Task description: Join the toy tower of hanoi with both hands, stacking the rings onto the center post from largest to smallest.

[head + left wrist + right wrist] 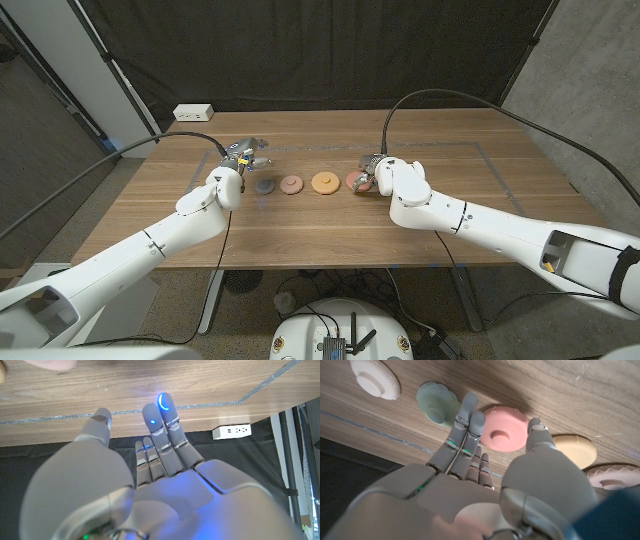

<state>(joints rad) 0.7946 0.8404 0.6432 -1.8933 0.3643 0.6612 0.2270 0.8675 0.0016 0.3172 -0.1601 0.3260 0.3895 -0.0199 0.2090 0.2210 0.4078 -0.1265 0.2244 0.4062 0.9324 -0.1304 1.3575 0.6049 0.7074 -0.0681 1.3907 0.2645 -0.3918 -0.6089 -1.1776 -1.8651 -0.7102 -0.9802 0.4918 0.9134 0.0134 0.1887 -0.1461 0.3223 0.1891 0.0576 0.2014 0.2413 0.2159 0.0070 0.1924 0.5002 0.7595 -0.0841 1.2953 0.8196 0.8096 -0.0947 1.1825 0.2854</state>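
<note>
Rings of the hanoi toy lie in a short row across the middle of the wooden table (300,225), flat and apart from one another. From the head view I make out a dark grey ring (265,185), a pale pink ring (291,184), an orange ring (324,183) and a salmon ring (356,180) partly under the right hand (383,176). I cannot see a center post among them.

The left hand (243,157) hangs above the table just beyond the dark grey ring, touching none of the pieces. Its wrist view shows the fingers (161,420) straight and slightly apart, thumb off to one side, nothing between them.

The right hand sits right over the salmon ring, and the head view hides how the fingers stand there. The right wrist view is clearer: fingers (469,420) stretched on one side of the salmon ring (504,429), thumb on the other, spread and not clamped on it; whether they touch it I cannot tell. That view also shows a mint green ring (436,404) and a cream ring (374,379) lying past the salmon one.

A white power strip (194,112) rests at the table's far left corner, well apart from the rings, and black cables run from both arms across the wood.
</note>
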